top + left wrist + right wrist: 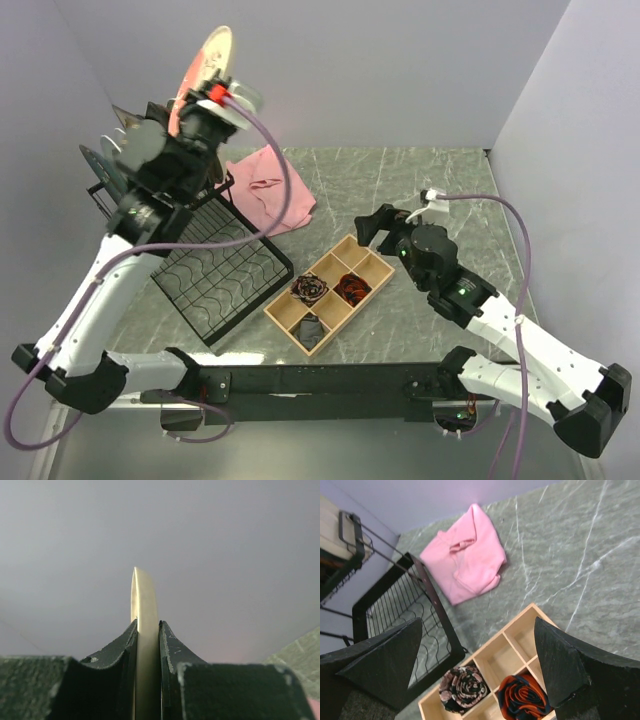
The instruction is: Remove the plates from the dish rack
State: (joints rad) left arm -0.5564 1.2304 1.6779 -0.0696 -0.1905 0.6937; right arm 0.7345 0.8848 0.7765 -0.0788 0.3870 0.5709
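While the left gripper [205,95] clamps a round pink-cream plate [203,60] above the black wire dish rack [225,275], the right gripper [383,222] gapes empty; next likely means passing it to the right gripper.

Mostly hidden behind left arm [150,205], 10 o'clock: racked plates [100,162]. Cut off at 6 o'clock, right wrist: wooden tray [520,635].

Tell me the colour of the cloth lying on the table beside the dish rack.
Plain pink. The cloth shows best in the right wrist view.
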